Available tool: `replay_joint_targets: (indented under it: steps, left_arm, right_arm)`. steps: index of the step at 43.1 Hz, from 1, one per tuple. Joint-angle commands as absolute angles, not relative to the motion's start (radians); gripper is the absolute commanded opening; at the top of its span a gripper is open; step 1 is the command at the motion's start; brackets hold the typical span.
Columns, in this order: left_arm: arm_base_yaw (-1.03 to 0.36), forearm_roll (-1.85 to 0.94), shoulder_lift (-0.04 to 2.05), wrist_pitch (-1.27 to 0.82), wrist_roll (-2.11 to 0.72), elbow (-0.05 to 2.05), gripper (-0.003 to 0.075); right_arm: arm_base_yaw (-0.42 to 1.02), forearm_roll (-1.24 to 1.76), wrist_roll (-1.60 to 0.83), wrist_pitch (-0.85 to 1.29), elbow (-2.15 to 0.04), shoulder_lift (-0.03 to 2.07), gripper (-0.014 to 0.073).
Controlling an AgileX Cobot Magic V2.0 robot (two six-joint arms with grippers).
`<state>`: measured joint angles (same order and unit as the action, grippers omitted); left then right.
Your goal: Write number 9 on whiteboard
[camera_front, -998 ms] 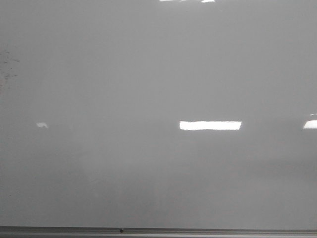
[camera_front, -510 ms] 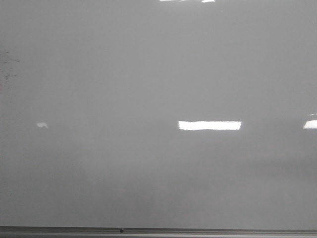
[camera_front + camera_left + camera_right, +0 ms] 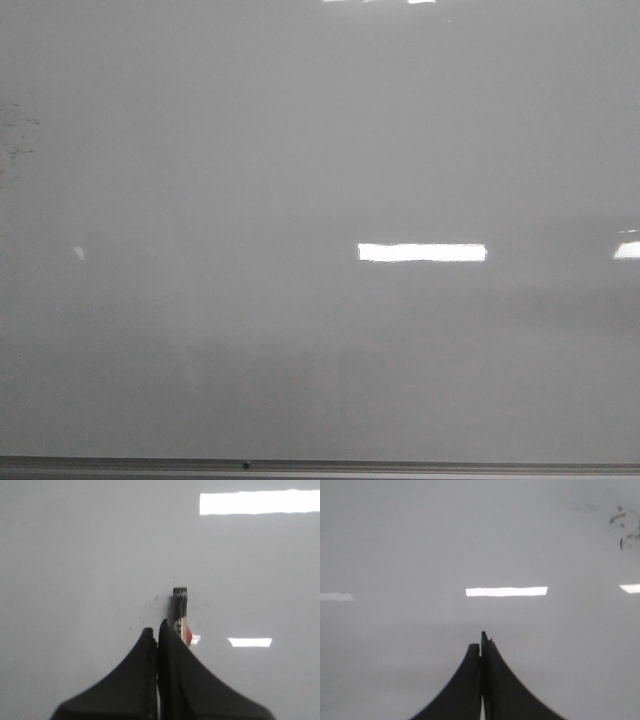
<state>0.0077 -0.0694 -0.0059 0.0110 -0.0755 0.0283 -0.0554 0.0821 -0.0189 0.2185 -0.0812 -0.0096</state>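
Note:
The whiteboard (image 3: 300,180) fills the front view as a glossy pale grey surface; no number 9 shows on it in any view. Neither gripper shows in the front view. In the left wrist view my left gripper (image 3: 156,630) is shut, and a marker (image 3: 180,611) with a black tip and a white and red label sticks out past its right finger, pointing at the board (image 3: 90,555). A few faint specks lie round the marker tip. In the right wrist view my right gripper (image 3: 481,642) is shut and empty, facing the bare board (image 3: 420,540).
Faint dark smudges sit at the board's left edge (image 3: 16,128) and also show in the right wrist view (image 3: 624,527). A thin grey metal frame (image 3: 400,466) runs along the bottom, with a small dark dot (image 3: 245,464). Bright light reflections (image 3: 422,252) lie on the board.
The small reflection at the left of the board has shrunk and the bright reflections have shifted slightly. No line has appeared on the board.

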Motion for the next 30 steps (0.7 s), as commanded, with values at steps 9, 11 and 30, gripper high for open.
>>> replay_joint_targets:
  steps: [9, 11, 30]
  left_arm:
    - [0.01, -0.067, 0.126, -0.227, -0.081, 0.399, -0.0019]
    - [0.01, -0.067, 0.186, -0.275, -0.083, 0.434, -0.0019]
    - [0.01, -0.067, 0.324, -0.309, -0.083, 0.488, 0.0223]
  right_arm:
    - [-0.061, 0.086, -0.019, 0.362, -0.406, 0.119, -0.0069]
    - [-0.061, 0.086, -0.019, 0.363, -0.431, 0.174, -0.0069]
    - [-0.06, 0.086, -0.019, 0.322, -0.471, 0.322, 0.0199]
